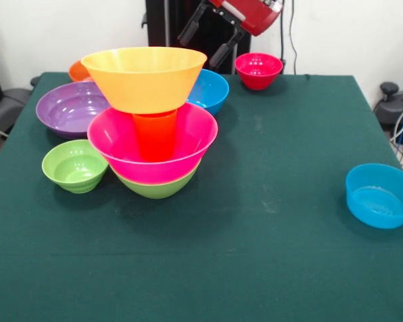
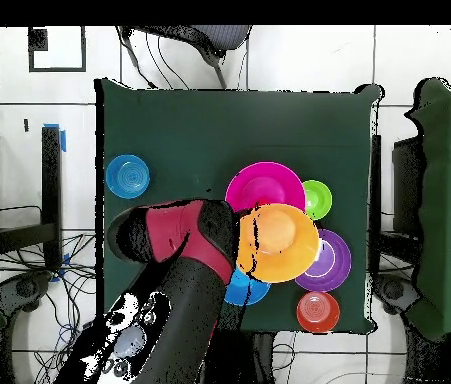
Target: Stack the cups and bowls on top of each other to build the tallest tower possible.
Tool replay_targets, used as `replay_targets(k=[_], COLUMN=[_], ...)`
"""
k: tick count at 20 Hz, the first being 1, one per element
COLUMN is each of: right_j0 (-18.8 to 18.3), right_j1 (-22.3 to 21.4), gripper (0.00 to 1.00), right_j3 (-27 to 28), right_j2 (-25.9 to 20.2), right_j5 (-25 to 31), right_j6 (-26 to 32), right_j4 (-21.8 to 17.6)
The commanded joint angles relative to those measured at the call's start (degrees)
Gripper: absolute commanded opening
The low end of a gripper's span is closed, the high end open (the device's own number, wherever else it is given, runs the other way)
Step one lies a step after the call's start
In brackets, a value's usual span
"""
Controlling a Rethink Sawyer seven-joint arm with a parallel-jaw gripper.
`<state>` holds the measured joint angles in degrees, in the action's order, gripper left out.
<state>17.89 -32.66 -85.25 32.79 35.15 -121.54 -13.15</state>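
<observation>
Tower (image 1: 152, 121), table's left half: green bowl (image 1: 158, 186), pink bowl (image 1: 121, 144), upright orange cup (image 1: 154, 134), large orange bowl (image 1: 144, 77) perched on the cup's rim. Gripper (image 1: 210, 39) raised behind, fingers apart, empty. Risk: 1 nudge tips the top-heavy bowl.

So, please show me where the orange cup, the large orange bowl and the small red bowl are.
orange cup (image 1: 154, 134), front view, on its side wall.
large orange bowl (image 1: 145, 84), front view, on its outer wall.
small red bowl (image 1: 258, 69), front view, on its inside.
</observation>
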Motion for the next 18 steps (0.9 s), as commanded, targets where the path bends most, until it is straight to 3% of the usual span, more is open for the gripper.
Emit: replay_targets(k=[1, 18], right_j0=[-1.2, -0.8], right_j1=[3.1, 6.7], gripper=[1.0, 1.0], right_j3=[-3.9, -2.9], right_j2=[-4.0, -2.7], right_j5=[-3.9, -7.3], right_j6=[-9.2, -10.8], right_j4=[0.2, 1.0])
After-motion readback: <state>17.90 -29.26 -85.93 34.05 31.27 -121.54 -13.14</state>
